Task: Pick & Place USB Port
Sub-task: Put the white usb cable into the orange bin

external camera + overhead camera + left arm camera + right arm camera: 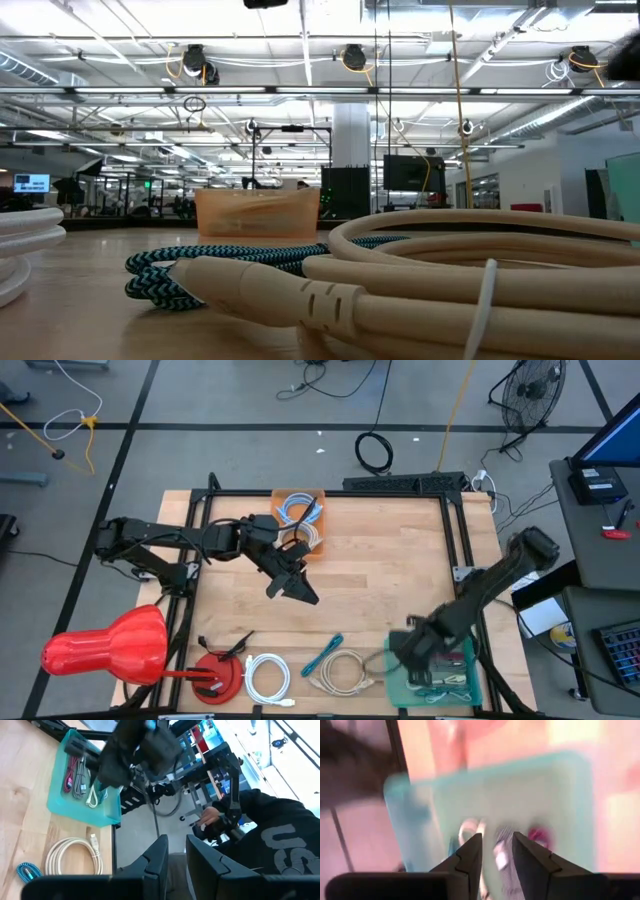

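Several USB cables lie in a teal tray (470, 685) at the table's near right corner: red, grey and white ones (80, 780). My right gripper (497, 845) hangs open just above that tray (520, 790), fingers pointing steeply down, with nothing between them. More coiled cables fill an orange bin (298, 520) at the far middle. My left gripper (177, 852) hovers over the table's centre (300, 592), pointing about level toward the right, its fingers slightly apart and empty.
Along the near edge lie a white coiled cable (268, 675), a teal braided cable (325, 655) and a beige USB cable (345, 672). A red desk lamp with a round base and a bulb-shaped shade stands at the near left. A person (270, 845) stands beyond the near edge.
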